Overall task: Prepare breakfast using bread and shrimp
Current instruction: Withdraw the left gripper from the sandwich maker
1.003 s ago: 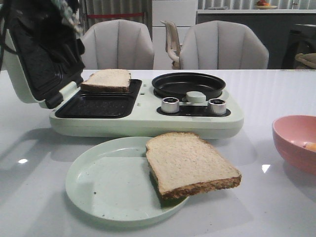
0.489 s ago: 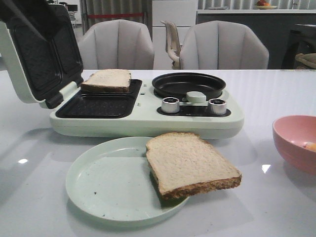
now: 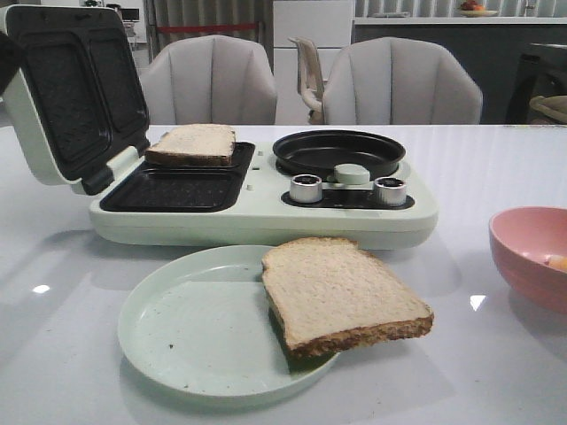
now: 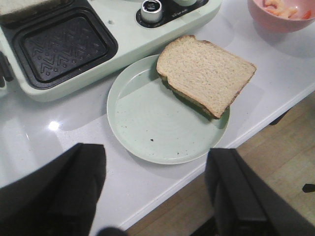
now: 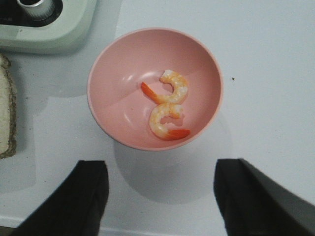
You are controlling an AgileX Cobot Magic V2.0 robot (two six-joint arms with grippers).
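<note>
One bread slice (image 3: 338, 290) lies on the right side of a pale green plate (image 3: 190, 328), overhanging its rim; it also shows in the left wrist view (image 4: 206, 73). A second slice (image 3: 192, 143) rests at the back of the open sandwich maker's lower plate (image 3: 173, 188). Two curled orange-and-white shrimp (image 5: 167, 105) lie in a pink bowl (image 5: 110, 98). My left gripper (image 4: 155, 194) is open and empty, high above the table's front edge near the plate (image 4: 147, 123). My right gripper (image 5: 160, 199) is open and empty, above the table just in front of the bowl.
The pale green appliance (image 3: 266, 208) has its lid (image 3: 71, 93) standing open at the left and a round black pan (image 3: 338, 152) with two knobs at the right. The pink bowl (image 3: 534, 257) sits at the table's right. Grey chairs stand behind the table.
The left arm that was at the sandwich maker's lid has drawn away to the left edge of the front view. The lid now stands fully open. The bread and plate have not moved.
</note>
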